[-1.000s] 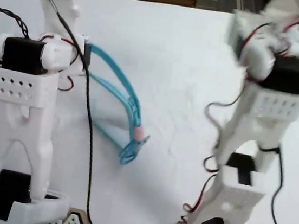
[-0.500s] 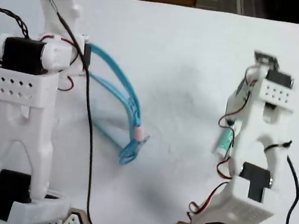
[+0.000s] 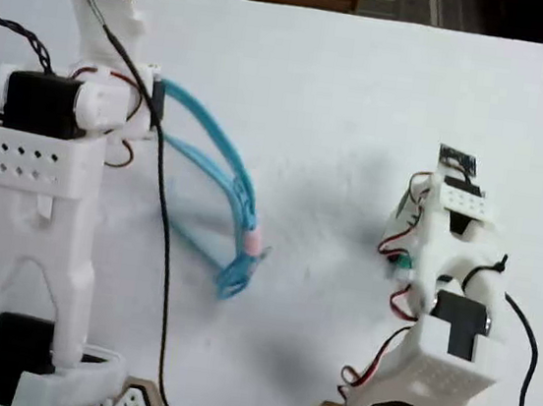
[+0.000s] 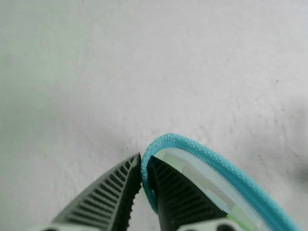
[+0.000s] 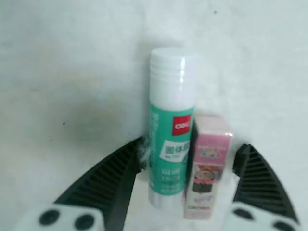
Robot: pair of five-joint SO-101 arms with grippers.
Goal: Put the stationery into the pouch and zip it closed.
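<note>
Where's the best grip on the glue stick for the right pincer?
Probably across the barrel near the white cap, from above: the glue stick lies flat, and the eraser hugs its other end, so both sides are free there.

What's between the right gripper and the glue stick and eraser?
Nothing visible. The glue stick and pink eraser lie side by side, already inside the open right gripper.
</note>
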